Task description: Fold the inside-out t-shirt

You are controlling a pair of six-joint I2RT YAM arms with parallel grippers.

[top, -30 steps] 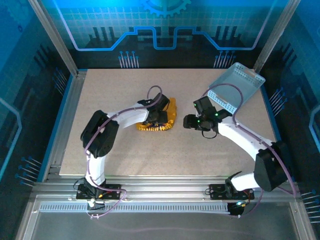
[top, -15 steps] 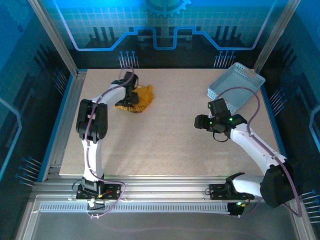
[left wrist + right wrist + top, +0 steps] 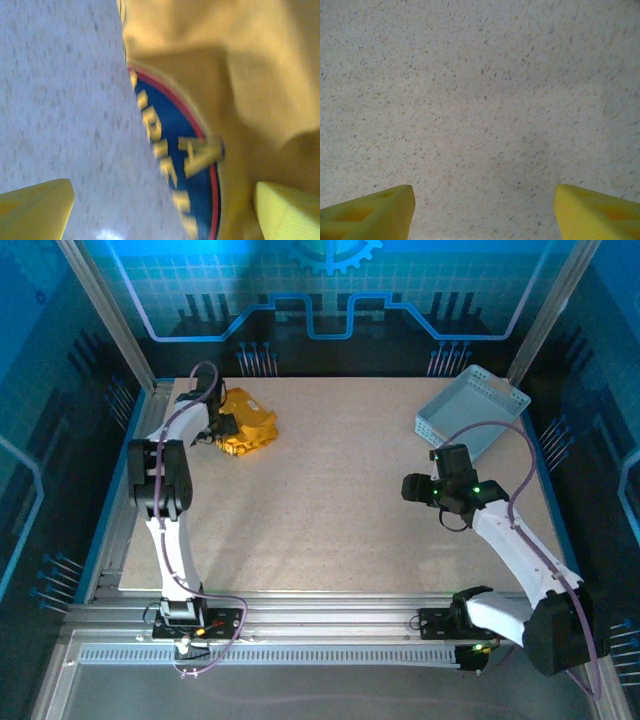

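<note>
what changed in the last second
The left gripper moved the t-shirt from mid-table to the far left corner and now stands open at it. The right gripper, open, drew back toward the near right over the table. The basket still lies flat at far right.
</note>
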